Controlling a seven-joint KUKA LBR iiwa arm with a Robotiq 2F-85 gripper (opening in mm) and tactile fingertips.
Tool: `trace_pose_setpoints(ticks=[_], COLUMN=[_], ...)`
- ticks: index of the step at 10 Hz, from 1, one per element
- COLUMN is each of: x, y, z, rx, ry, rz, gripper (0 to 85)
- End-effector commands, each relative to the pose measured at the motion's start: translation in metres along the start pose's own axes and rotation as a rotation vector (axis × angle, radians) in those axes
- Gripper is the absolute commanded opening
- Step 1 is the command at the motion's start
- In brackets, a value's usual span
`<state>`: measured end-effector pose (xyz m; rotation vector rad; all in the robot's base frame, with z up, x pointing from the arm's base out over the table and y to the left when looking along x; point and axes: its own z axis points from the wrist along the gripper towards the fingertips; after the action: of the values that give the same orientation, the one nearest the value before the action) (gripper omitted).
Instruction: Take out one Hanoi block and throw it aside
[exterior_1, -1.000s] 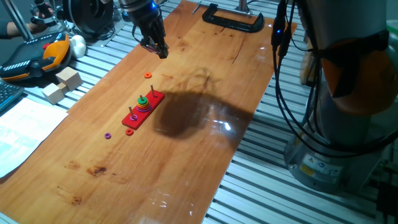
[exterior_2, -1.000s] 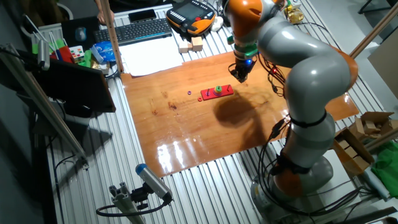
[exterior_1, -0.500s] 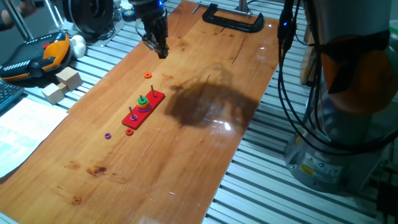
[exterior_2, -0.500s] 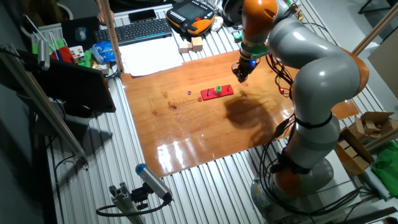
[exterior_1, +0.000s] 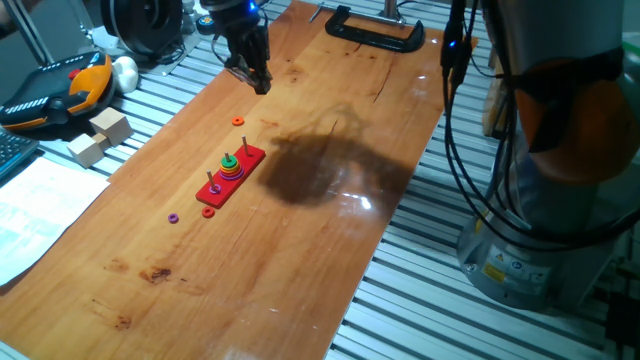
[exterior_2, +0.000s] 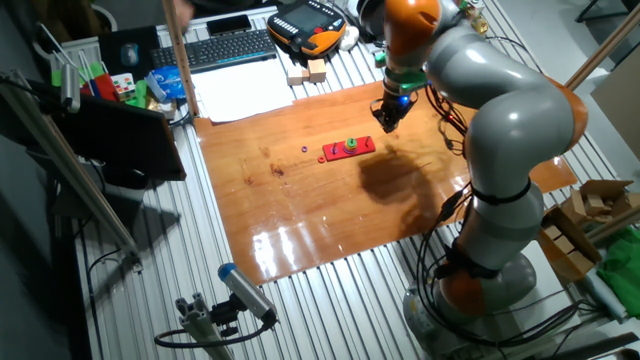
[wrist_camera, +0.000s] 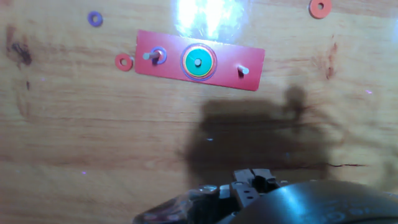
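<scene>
The dark green Hanoi block sits on top of a stack of coloured discs on the middle peg of the red peg base. In the hand view the block is near the top centre, on the base. It also shows in the other fixed view. My gripper hangs above the table beyond the base, apart from it, with its fingers together and nothing between them. Its fingertips show at the bottom of the hand view. It also shows in the other fixed view.
An orange ring lies between the gripper and the base. A small red ring and a tiny purple ring lie by the base's near end. A purple ring sits on one end peg. A black clamp grips the far table edge. Wooden blocks lie left of the table.
The arm has swung and its shadow on the table has shifted right. The gripper has turned slightly in place. The discs and rings have not moved.
</scene>
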<state>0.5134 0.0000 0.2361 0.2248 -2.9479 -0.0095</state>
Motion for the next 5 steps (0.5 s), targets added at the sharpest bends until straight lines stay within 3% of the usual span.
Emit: trace_pose_setpoints(ticks=[1,5], x=[0.0000,0.0000], y=[0.0004,0.0004], z=[0.0001,0.0001], rx=[0.018,0.035], ry=[0.003,0.013], rz=[-0.014,0.011], gripper=[0.7,2.3])
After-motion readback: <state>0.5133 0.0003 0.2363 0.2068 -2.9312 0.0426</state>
